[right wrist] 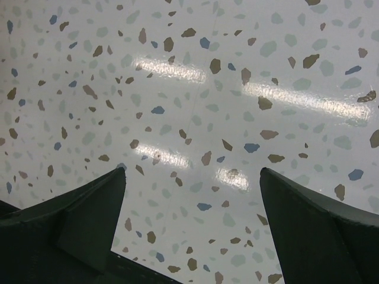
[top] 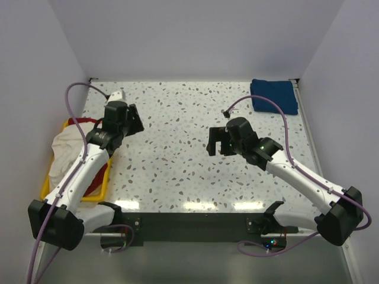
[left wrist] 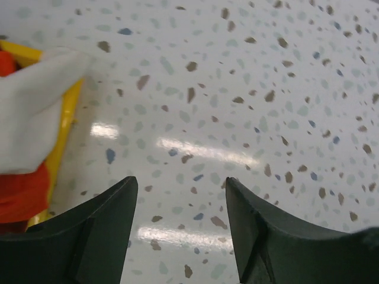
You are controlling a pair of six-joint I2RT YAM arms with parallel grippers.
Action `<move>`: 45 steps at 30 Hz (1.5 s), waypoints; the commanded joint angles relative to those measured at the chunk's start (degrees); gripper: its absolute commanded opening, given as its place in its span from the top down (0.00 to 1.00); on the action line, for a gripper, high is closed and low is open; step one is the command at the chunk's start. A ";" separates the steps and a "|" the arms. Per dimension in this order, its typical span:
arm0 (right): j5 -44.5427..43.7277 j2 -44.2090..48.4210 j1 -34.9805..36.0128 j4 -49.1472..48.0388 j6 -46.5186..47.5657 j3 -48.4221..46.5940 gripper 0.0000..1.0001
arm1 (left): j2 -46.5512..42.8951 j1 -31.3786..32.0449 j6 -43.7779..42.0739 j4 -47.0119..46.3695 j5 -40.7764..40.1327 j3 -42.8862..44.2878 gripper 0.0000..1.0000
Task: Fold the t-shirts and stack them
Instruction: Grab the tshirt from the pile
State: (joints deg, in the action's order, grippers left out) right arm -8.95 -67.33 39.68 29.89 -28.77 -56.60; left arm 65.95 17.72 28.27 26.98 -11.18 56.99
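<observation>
Left pincer (left wrist: 179, 184), right pincer (right wrist: 192, 173): jaws apart, empty, above the surface (top: 177, 118). Cream t-shirt (top: 64, 152) heaped in yellow tray (top: 105, 180) at left; blue t-shirt (top: 273, 96) folded far right. Best: left pinches cream cloth alone, clear of the rim.

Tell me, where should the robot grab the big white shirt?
Probably the loose edge of the cream shirt, where it laps over the yellow tray. The open left gripper could come from the table side, since that flap sticks out toward it.
</observation>
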 commanded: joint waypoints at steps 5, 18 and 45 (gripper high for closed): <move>2.44 0.80 -0.22 0.61 -0.32 -1.23 0.01 | 0.23 -13.57 5.91 8.79 -17.56 5.76 0.24; 7.19 -2.19 -0.13 0.61 -0.23 -1.94 0.01 | 12.88 -28.70 11.18 4.57 -16.15 8.92 0.28; 10.53 -3.42 -0.13 -0.80 0.21 -3.96 0.01 | 0.76 -29.40 1.96 1.06 -0.28 31.40 1.00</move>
State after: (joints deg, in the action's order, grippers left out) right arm -0.21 -70.98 39.64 30.28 -28.88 -57.65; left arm 69.93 -11.31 32.62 32.64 -18.28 80.05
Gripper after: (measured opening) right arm 0.987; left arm 0.040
